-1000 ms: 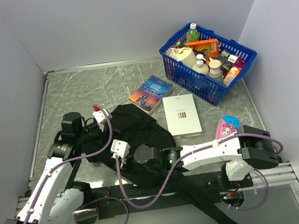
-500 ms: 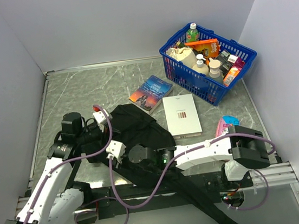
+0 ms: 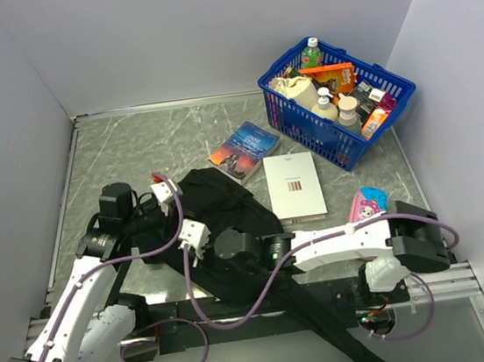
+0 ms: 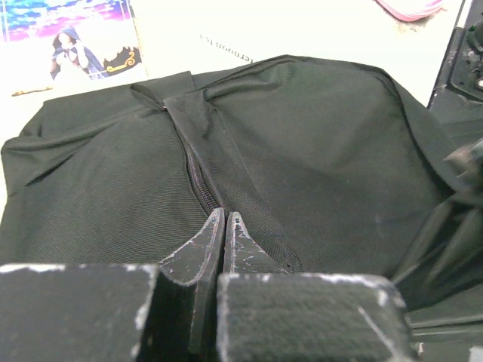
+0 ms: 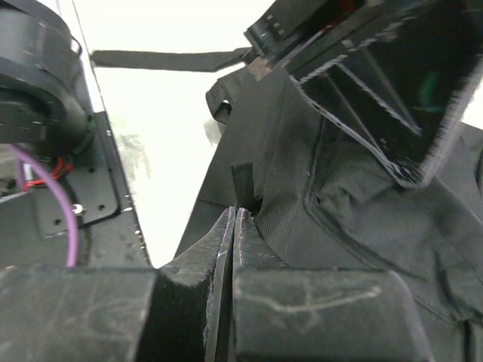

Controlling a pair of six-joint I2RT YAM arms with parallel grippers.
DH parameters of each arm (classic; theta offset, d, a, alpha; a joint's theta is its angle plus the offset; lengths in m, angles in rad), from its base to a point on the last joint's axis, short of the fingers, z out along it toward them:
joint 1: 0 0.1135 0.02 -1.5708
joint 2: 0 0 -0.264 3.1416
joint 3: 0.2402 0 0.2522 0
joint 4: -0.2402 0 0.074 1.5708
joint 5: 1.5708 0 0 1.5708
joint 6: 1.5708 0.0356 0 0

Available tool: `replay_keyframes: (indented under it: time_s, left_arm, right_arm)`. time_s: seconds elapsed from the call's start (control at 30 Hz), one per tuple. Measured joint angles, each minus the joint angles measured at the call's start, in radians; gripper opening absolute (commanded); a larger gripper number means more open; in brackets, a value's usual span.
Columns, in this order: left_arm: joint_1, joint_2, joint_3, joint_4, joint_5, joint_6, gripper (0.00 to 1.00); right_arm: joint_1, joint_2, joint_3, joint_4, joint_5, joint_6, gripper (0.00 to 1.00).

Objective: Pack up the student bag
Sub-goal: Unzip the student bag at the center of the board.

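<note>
**Operator:** Where is the student bag (image 3: 227, 202)?

**Technician:** It lies crumpled on the counter (image 3: 132, 150) between the two arms, just left of a white book (image 3: 295, 186). Its straps run toward the near edge.

**Operator:** What is the state of the left end effector (image 4: 224, 220)?

**Technician:** The fingers are pressed together, with the tips at the bag's zipper (image 4: 198, 177). Whether fabric is caught between them cannot be told.

**Operator:** And the right end effector (image 5: 232, 216)?

**Technician:** The fingers are pressed together, pinching a narrow black tab (image 5: 242, 185) of the bag.

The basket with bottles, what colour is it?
Blue; the plastic mesh basket shows best from the top external camera.
</note>
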Motion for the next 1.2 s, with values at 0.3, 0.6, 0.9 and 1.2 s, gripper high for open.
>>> replay_keyframes:
  time_s: [0.3,0.6,0.9,1.2]
  left_arm:
    - [0.0,-0.02,0.001,-0.014,-0.022,0.073,0.71]
    - [0.0,-0.073,0.13,-0.272,0.065,0.335,0.8]
    - [0.0,-0.041,0.172,-0.665,0.203,0.82,0.78]
    - [-0.092,0.05,0.143,-0.776,0.224,1.083,0.67]
  right_arm:
    - [0.0,-0.143,-0.055,-0.056,-0.029,0.097,0.0]
    - [0.011,-0.172,-0.088,-0.093,-0.037,0.188,0.0]
    - [0.023,-0.233,-0.158,-0.092,-0.02,0.282,0.0]
    - [0.025,-0.257,-0.177,-0.069,0.002,0.328,0.0]
